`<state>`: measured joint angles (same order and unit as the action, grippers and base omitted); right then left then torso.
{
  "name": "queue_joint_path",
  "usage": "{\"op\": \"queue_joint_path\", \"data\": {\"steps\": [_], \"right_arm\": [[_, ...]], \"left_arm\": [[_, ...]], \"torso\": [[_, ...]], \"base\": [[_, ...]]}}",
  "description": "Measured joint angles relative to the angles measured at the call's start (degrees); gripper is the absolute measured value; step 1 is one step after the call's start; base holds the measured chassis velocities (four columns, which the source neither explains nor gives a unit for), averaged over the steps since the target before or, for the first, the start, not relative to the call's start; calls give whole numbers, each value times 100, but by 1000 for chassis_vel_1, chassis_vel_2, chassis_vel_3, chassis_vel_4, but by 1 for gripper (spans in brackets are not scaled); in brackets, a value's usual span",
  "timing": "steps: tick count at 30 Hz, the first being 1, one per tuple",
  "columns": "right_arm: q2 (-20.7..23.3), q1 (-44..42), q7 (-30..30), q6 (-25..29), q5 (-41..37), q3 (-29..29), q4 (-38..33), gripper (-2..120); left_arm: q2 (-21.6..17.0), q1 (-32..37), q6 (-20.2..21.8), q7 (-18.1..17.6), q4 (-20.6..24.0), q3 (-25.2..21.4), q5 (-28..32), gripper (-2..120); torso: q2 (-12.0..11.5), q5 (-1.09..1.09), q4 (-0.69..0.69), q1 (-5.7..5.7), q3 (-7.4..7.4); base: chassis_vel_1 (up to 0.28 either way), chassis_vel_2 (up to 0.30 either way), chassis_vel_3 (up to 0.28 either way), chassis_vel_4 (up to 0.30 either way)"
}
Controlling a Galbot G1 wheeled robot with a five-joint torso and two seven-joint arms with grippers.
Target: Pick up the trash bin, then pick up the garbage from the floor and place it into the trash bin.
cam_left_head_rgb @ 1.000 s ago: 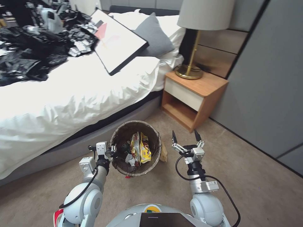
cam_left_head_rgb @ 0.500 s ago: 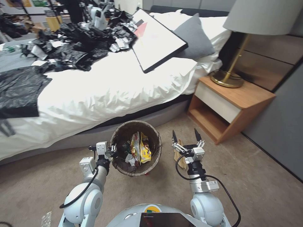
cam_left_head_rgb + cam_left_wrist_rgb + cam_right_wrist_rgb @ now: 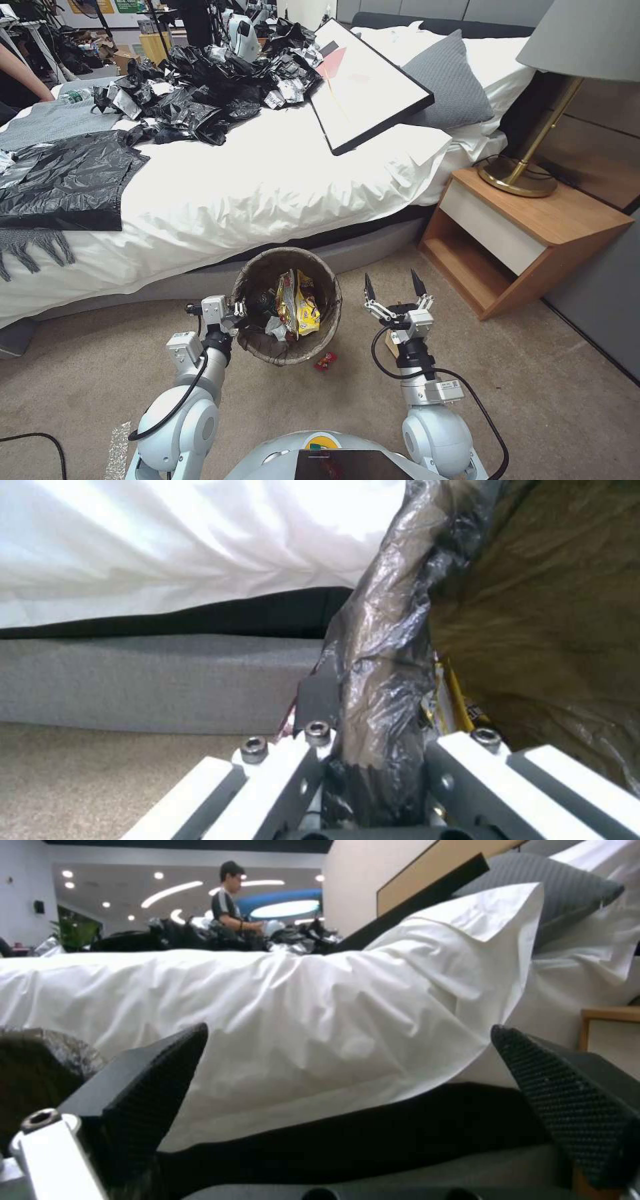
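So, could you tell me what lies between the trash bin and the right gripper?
In the head view, bare carpet separates the trash bin from the right gripper.

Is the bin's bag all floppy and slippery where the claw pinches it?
Probably floppy: the liner on the trash bin crinkles and folds inside the left claw. Its glossy sheen suggests slippery plastic. The bin likely stays light; just wrappers inside.

Lamp shade [image 3: 587,37] cut off by the head view's edge; brown scrap [image 3: 392,345] mostly hidden behind right tool [image 3: 393,288].

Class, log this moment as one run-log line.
left gripper: shut on bin rim | right gripper: open, empty | red wrapper: on floor
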<state>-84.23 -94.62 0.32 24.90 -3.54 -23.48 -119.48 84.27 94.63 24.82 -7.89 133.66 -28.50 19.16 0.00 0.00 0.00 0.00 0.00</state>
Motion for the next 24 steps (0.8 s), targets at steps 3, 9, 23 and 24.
{"op": "queue_joint_path", "data": {"steps": [3,9,23,24], "right_arm": [[10,68,79,-77,27,-65,-27,100],[68,223,246,-336,112,-202,-68,100],[377,1217,990,-2860,-618,-427,437,100],[430,1382,1020,-3288,-818,-427,675,100]], "left_arm": [[-2,0,-4,0,0,-6,-3,2],[-4,10,-36,1,0,-5,-15,2],[-30,29,-25,-43,47,9,-9,2],[-33,35,-21,-44,49,1,-9,2]], "torso": [[0,0,0,0,0],[0,0,1,0,0],[0,1,1,0,0],[0,0,1,0,0]], "base": [[0,0,0,0],[0,0,0,0],[0,0,0,0],[0,0,0,0]]}}
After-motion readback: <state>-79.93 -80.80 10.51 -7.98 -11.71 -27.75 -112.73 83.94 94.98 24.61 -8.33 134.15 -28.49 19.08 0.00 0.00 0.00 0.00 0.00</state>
